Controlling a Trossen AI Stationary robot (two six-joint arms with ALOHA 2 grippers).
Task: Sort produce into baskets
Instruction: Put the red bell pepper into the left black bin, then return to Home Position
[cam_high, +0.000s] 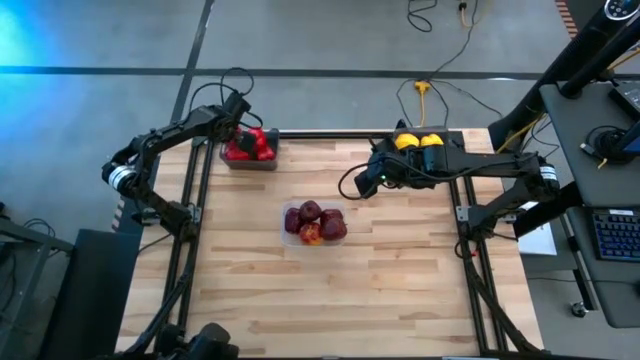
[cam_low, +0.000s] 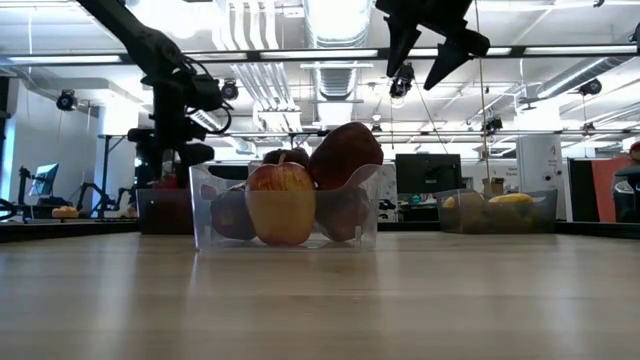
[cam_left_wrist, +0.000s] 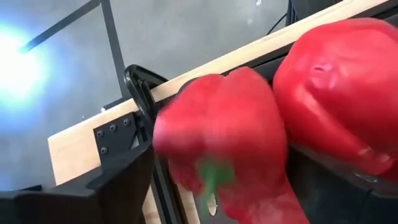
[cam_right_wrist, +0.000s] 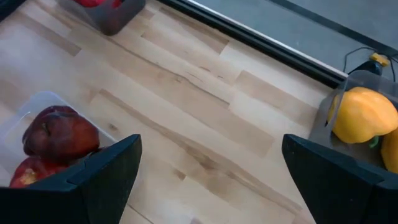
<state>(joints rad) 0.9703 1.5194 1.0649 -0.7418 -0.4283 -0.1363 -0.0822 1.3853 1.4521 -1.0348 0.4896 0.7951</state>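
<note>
While the left gripper releases a red pepper over its tray, the clear container holds apples; the right gripper is spread apart.

Grey concrete floor (cables trailing across it), ceiling ducts overhead, monitor behind, keyboard alongside

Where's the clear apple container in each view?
High: clear container, table centre.
Low: centre foreground.
Left wrist: not in it.
Right wrist: lower-left edge, beside the right hand's finger.
Shared landmark: dark tray of red peppers.
</note>
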